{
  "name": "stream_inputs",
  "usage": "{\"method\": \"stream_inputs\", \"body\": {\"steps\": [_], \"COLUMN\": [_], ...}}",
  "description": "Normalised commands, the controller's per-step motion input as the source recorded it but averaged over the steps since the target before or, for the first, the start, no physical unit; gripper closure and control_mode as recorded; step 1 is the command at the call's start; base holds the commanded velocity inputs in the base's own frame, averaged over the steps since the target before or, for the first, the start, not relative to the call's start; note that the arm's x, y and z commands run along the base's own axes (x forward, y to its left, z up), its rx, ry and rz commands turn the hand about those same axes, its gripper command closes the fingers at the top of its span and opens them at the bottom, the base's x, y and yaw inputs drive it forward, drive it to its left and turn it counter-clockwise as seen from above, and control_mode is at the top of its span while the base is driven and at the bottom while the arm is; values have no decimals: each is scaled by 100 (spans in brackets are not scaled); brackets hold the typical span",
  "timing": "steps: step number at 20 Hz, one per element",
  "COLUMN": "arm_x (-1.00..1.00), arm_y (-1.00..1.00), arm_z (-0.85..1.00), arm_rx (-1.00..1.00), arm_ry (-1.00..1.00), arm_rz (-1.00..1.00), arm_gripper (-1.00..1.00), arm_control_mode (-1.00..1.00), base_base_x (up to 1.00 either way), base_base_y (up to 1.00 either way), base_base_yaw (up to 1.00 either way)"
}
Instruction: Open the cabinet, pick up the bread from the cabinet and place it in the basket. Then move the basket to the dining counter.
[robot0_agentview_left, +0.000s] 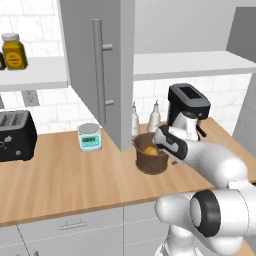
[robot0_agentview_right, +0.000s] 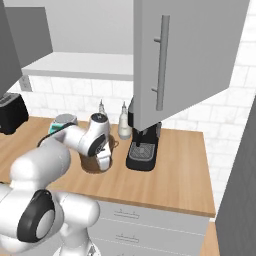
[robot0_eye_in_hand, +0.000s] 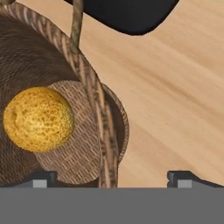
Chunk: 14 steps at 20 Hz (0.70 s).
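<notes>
While the cabinet (robot0_agentview_left: 97, 75) stands with its doors swung open above, inspection proceeds from the left of the left base view: an amber jar (robot0_agentview_left: 13, 51) on the open shelf, a black toaster (robot0_agentview_left: 16, 135) and a small kitchen scale (robot0_agentview_left: 90, 137) on the wooden surface (robot0_agentview_left: 65, 180), none bearing on the work in hand.

Next along, the basket (robot0_agentview_left: 151, 159) sits on that surface just in front of two slim bottles (robot0_agentview_left: 154, 118) and beside the coffee machine (robot0_agentview_left: 187, 107). It holds one item: the bread (robot0_eye_in_hand: 38, 118), lying on the woven floor, off to one side in the hand view and against the wall. The bread's placement is judged complete; the basket's transfer to the dining counter is outstanding.

Handling judgement: the basket looks light and fairly stiff, its weave giving rough purchase; the loose bun may roll if it is tipped. The rolled rim (robot0_eye_in_hand: 98, 109) is the sensible hold, one finger inside the wall and one outside.

Rightmost, the tool (robot0_eye_in_hand: 109, 178) is above the basket, spread wide and empty, its fingertips (robot0_eye_in_hand: 181, 178) straddling the rim, one over the basket's floor, one over bare wood.
</notes>
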Motion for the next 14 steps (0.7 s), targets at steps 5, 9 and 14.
{"method": "stream_inputs", "body": {"steps": [5, 9, 14], "arm_x": [19, 9, 17], "arm_y": [20, 11, 2], "arm_z": [-4, -10, -61], "arm_rx": [0, 0, 0], "arm_ry": [5, 1, 7], "arm_rz": [-9, -12, -7], "arm_gripper": [-100, -100, 100], "arm_control_mode": [-100, -100, -100], "base_base_x": [0, 0, 0], "base_base_y": [0, 0, 0], "base_base_yaw": [0, 0, 0]}}
